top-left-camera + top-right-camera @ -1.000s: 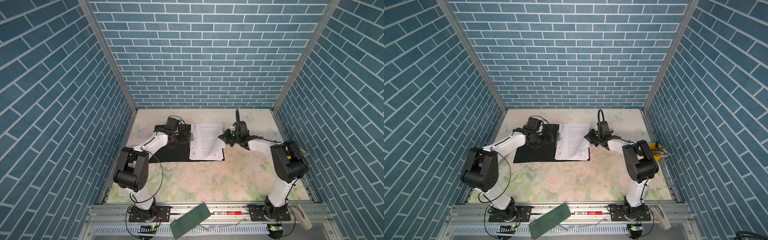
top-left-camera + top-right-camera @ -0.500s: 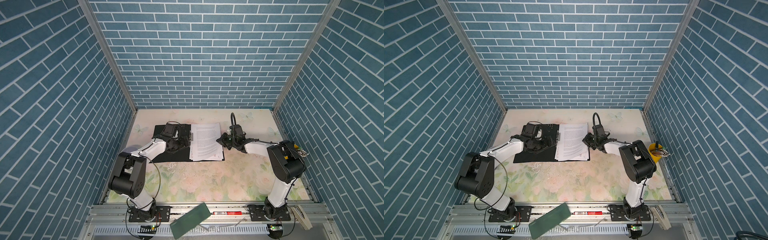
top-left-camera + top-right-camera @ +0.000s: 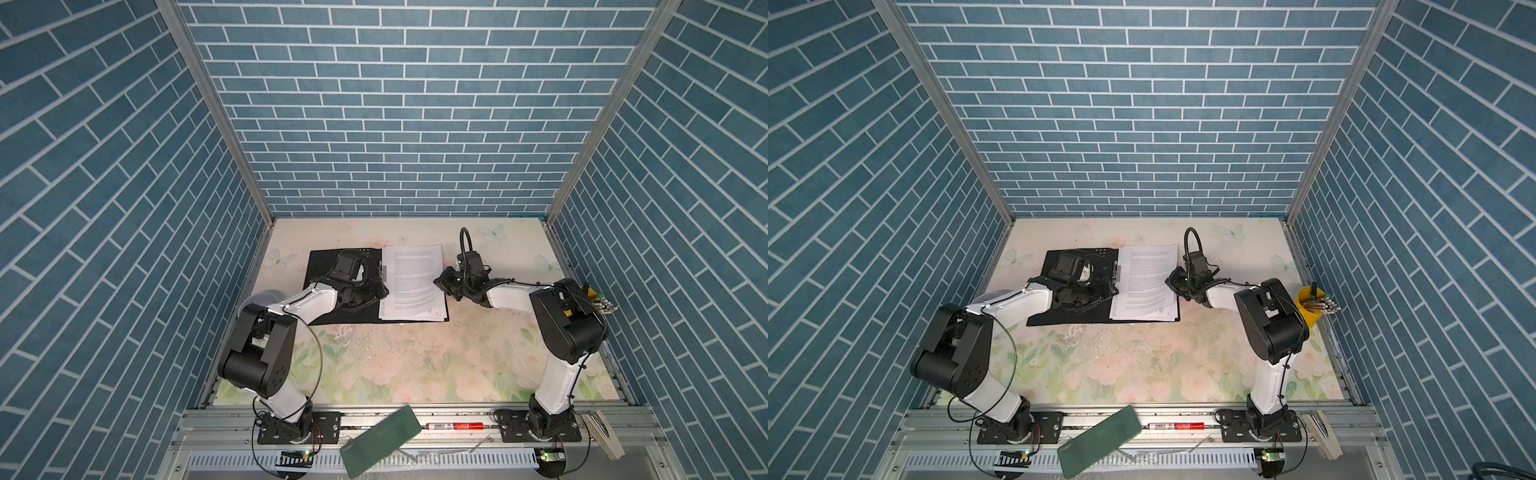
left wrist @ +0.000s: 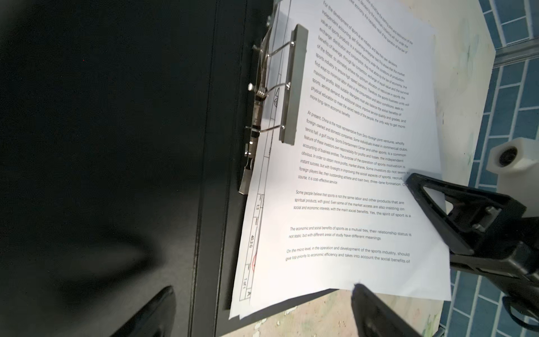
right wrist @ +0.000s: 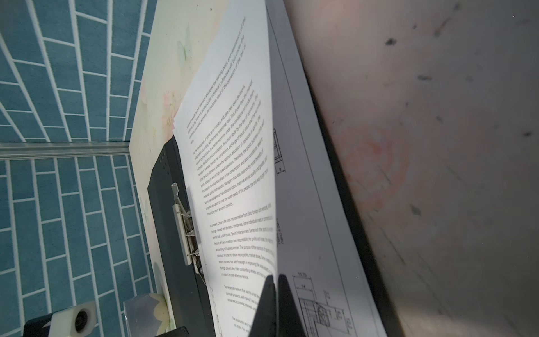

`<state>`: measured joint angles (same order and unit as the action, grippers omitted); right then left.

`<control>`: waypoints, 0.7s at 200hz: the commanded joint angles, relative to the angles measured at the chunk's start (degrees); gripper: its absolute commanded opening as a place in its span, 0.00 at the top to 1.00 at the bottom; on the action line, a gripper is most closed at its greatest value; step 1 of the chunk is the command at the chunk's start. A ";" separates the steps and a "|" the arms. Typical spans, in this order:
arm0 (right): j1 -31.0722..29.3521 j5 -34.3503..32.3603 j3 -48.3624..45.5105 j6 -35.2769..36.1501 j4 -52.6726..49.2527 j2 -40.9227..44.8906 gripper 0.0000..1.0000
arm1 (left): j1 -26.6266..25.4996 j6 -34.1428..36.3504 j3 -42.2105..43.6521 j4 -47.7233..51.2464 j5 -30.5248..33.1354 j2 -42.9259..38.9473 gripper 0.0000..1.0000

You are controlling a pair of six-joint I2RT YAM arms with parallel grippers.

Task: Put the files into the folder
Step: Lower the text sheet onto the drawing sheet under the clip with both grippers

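The folder lies wide open on the bench, black inside up. The files are stacked on its right half, the metal clip reaching over their spine-side margin and a line-drawing sheet peeking out beneath the text page. Right end effector is clenched on the outer edge of the top text sheet, which bows up off the drawing below, while the left end effector hangs released, fingers spread wide, low over the folder beside the spine.
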<state>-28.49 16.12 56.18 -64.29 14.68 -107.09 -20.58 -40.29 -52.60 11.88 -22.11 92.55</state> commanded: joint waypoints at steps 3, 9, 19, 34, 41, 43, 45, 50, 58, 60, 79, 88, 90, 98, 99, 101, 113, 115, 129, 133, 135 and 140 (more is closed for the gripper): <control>-0.60 -0.21 -1.19 -1.62 1.66 -0.73 1.00 | -0.90 -1.15 1.16 -1.98 -0.40 -1.15 0.06; -0.73 -0.26 -1.17 -1.65 1.58 -0.64 1.00 | -0.99 -1.21 1.18 -2.04 -0.42 -1.09 0.06; -0.82 -0.39 -1.32 -1.80 1.58 -0.58 1.00 | -1.09 -1.36 1.26 -2.36 -0.45 -1.14 0.06; -0.95 -0.54 -1.33 -1.83 1.50 -0.67 1.00 | -1.18 -1.46 1.27 -2.62 -0.41 -1.08 0.06; -1.04 -0.56 -1.29 -1.89 1.41 -0.58 1.00 | -1.24 -1.46 1.27 -2.69 -0.44 -1.08 0.06; -1.04 -0.56 -1.26 -1.89 1.43 -0.58 1.00 | -1.25 -1.48 1.27 -2.71 -0.40 -1.09 0.06; -1.04 -0.56 -1.30 -1.89 1.41 -0.60 1.00 | -1.23 -1.53 1.27 -2.69 -0.44 -1.11 0.06; -1.04 -0.63 -1.27 -1.89 1.40 -0.58 1.00 | -1.26 -1.48 1.27 -2.82 -0.40 -1.11 0.06; -1.12 -0.76 -1.38 -1.94 1.48 -0.58 1.00 | -1.35 -1.46 1.35 -2.75 -0.46 -1.15 0.06; -1.06 -0.74 -1.35 -1.97 1.42 -0.58 1.00 | -1.42 -1.48 1.36 -2.79 -0.45 -1.17 0.06; -1.29 -0.91 -1.17 -2.13 1.32 -0.66 1.00 | -1.61 -1.50 1.36 -2.96 -0.42 -1.26 0.06; -1.44 -0.76 -0.97 -2.07 1.21 -0.69 1.00 | -1.79 -1.59 1.36 -2.95 -0.40 -1.25 0.06; -1.47 -0.74 -0.94 -2.11 1.20 -0.67 1.00 | -1.80 -1.58 1.36 -2.97 -0.35 -1.24 0.06; -1.56 -0.87 -0.94 -2.00 0.76 -0.62 1.00 | -1.92 -1.65 1.42 -2.99 -0.29 -1.24 0.06; -1.61 -0.89 -0.92 -1.99 0.69 -0.60 1.00 | -1.96 -1.64 1.44 -3.00 -0.30 -1.28 0.07; -1.53 -0.97 -0.93 -2.02 0.55 -0.54 1.00 | -2.02 -1.63 1.44 -3.02 -0.24 -1.25 0.07; -1.57 -1.59 -1.29 -1.89 -0.15 -0.09 1.00 | -2.20 -1.83 1.53 -3.16 -0.05 -1.23 0.06; -1.57 -1.68 -1.44 -1.89 -0.24 -0.06 1.00 | -2.19 -1.88 1.58 -3.22 -0.04 -1.30 0.07; -1.58 -2.27 -1.76 -1.88 -0.74 0.71 0.95 | -2.34 -2.05 1.67 -3.45 -0.02 -1.27 0.07; -1.57 -2.31 -1.78 -1.75 -0.80 0.82 0.95 | -2.44 -2.07 1.68 -3.49 0.03 -1.24 0.06; -1.57 -2.32 -1.78 -1.72 -0.93 0.89 0.95 | -2.38 -2.00 1.70 -3.50 -0.02 -1.26 0.06; -1.57 -2.32 -1.71 -1.65 -1.12 0.96 0.94 | -2.43 -1.98 1.66 -3.52 0.00 -1.24 0.06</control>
<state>-29.74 15.57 56.03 -64.71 14.96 -107.28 -22.55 -42.04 -51.70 8.86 -22.17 92.55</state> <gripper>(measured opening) 0.048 0.934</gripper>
